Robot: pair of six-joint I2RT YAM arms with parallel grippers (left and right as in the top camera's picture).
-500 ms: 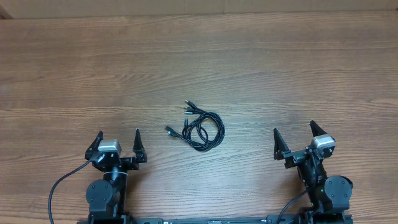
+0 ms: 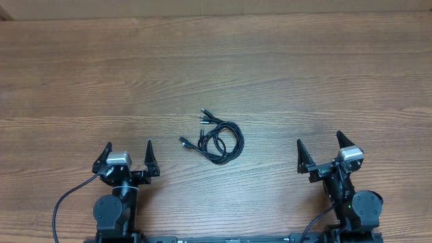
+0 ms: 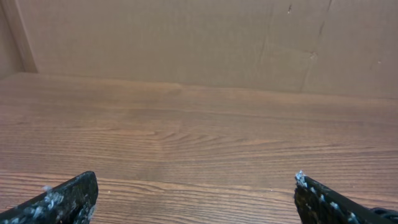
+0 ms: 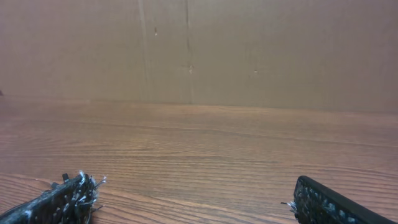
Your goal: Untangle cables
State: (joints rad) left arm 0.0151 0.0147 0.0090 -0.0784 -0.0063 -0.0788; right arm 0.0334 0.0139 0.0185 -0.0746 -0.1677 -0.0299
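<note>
Item 1, cables (image 2: 218, 137): we record one small bundle of thin black cords in a loose coil on the table (image 2: 317, 74). It lies about midway between the left and right edges, and nearer the edge where the arms are mounted than the far edge. Several plug ends (image 2: 203, 116) stick out of the coil toward the far edge and the left, and some look silver-tipped. We cannot tell how many cords make up the bundle. Neither gripper touches it.

Item 2, left gripper (image 2: 128, 143): spread wide and holding nothing. It is near the arms' edge toward the left corner, well apart from the cables. In the left wrist view its fingers (image 3: 65, 200) show only as dark tips at the lower corners, with wood grain between them.

Item 3, right gripper (image 2: 318, 138): likewise spread wide and holding nothing. It is near the same edge toward the right corner, well apart from the cables. Its fingers (image 4: 59, 204) sit at the lower corners of the right wrist view.

Item 4, cardboard wall (image 3: 186, 43): plain brown, standing along the far edge in both wrist views.

Item 5, thick black wire (image 2: 66, 199): we note one curving out from the left arm's base.
</note>
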